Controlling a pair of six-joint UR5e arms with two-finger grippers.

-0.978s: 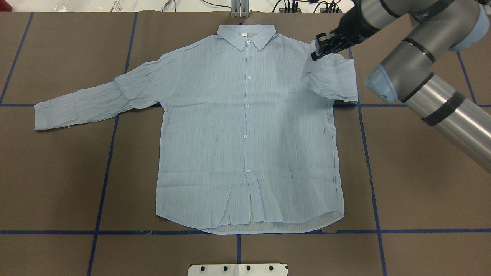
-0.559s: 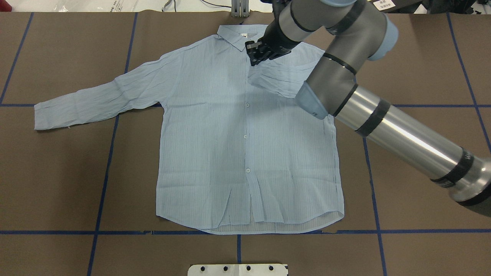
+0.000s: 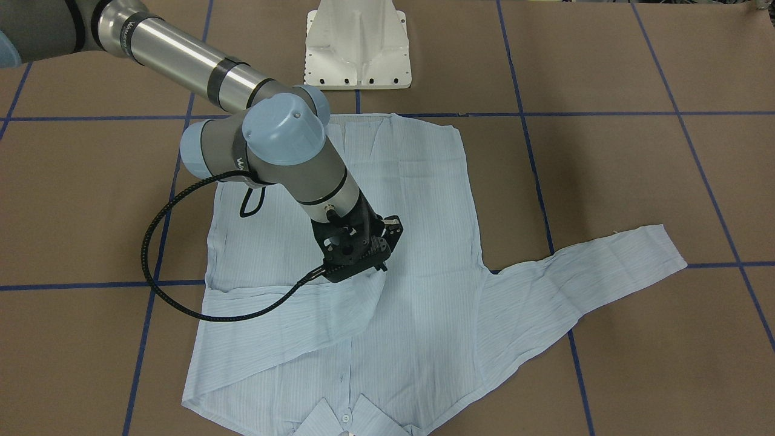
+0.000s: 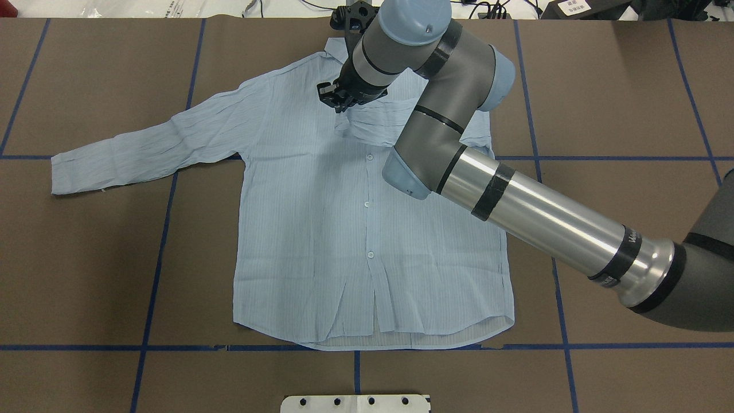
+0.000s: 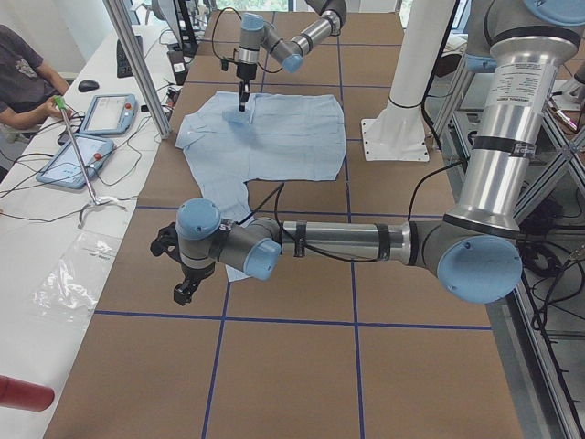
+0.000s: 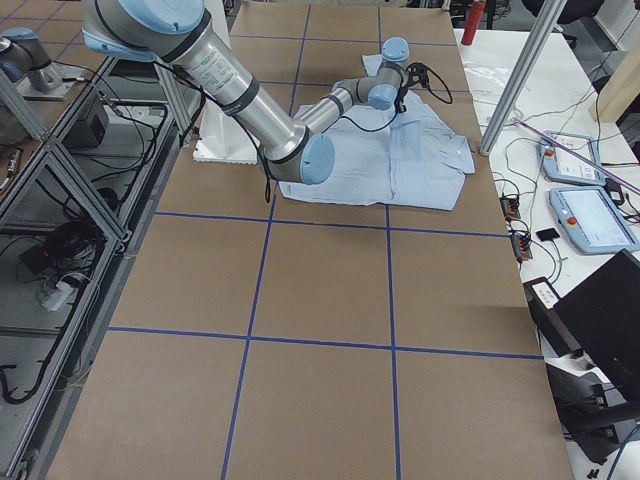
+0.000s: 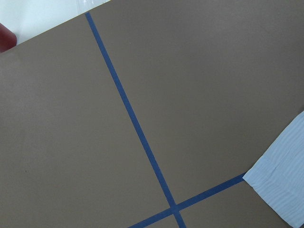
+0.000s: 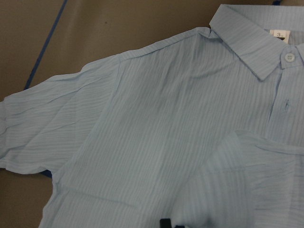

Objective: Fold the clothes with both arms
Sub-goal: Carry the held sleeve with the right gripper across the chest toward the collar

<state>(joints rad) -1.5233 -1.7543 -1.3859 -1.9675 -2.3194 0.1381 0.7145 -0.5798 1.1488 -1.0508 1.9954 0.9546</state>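
Observation:
The light-blue striped shirt (image 4: 309, 229) lies flat and buttoned on the brown table, collar at the far side. Its one sleeve (image 4: 143, 143) stretches out to the overhead view's left. My right gripper (image 4: 337, 103) is shut on the other sleeve's cuff, which is drawn across the chest just below the collar (image 8: 247, 33). The same gripper (image 3: 380, 266) shows from the front with the folded sleeve (image 3: 290, 315) trailing behind it. My left gripper (image 5: 183, 291) hangs over the table beyond the outstretched cuff (image 7: 285, 190); I cannot tell whether it is open or shut.
The white pedestal base (image 3: 357, 48) stands at the robot's side of the table. Blue tape lines (image 4: 160, 241) grid the brown surface. A person's arm (image 5: 23, 96) and tablets (image 5: 82, 155) are at a side bench. A red bottle (image 5: 23, 393) lies there too.
My right arm has swung left across the shirt, carrying the sleeve cuff from the shoulder area past the button line to the chest's left half.

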